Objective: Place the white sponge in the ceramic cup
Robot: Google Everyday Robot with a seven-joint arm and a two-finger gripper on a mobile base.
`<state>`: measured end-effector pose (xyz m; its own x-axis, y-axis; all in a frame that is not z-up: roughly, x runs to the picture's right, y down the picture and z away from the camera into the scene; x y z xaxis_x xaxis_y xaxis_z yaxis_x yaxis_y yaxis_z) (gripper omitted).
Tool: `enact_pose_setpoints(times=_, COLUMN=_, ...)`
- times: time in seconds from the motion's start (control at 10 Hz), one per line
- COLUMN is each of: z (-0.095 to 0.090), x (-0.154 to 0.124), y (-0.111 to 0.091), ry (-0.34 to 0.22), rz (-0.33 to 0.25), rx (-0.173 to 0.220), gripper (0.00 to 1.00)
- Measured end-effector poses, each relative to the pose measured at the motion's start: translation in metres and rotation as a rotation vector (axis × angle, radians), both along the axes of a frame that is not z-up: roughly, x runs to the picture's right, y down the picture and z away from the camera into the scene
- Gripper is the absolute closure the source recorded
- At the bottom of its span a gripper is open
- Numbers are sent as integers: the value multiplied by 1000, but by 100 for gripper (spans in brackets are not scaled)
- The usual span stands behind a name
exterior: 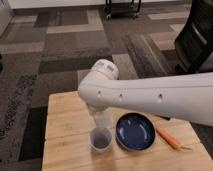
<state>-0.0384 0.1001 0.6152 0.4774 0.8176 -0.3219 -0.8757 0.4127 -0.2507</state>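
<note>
The ceramic cup [101, 140] stands upright on the wooden table [65, 145], near its front edge. It is small, round and pale, with a dark inside. My white arm reaches in from the right, and its bend fills the middle of the view. Below that bend the gripper [102, 120] hangs down, directly over the cup and well above its rim. The white sponge does not show as a separate thing; it is hidden at the pale gripper end or behind the arm.
A wide dark blue dish [135, 131] sits right beside the cup on its right. An orange stick-like object [169, 138] lies further right. Grey patterned carpet [55, 55] surrounds the table; a black chair [197, 35] stands at the right.
</note>
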Motion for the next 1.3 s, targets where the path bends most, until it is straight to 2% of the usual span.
enact_pose_setpoints(times=0.2, z=-5, x=-11, y=19, ry=-50, rz=-38, rx=-11, gripper=100)
enact_pose_setpoints(times=0.3, z=-5, x=-13, y=23, ry=-61, rz=-46, rx=-13, gripper=100)
enact_pose_setpoints(times=0.5, z=-5, x=-25, y=37, ry=-120, rz=-76, rx=-22, gripper=100)
enact_pose_setpoints(times=0.8, z=-2, x=-25, y=42, ry=-163, rz=-88, rx=-15, gripper=100)
enact_pose_setpoints(times=1.3, z=13, x=-6, y=44, ry=-195, rz=-57, rx=-17, gripper=100)
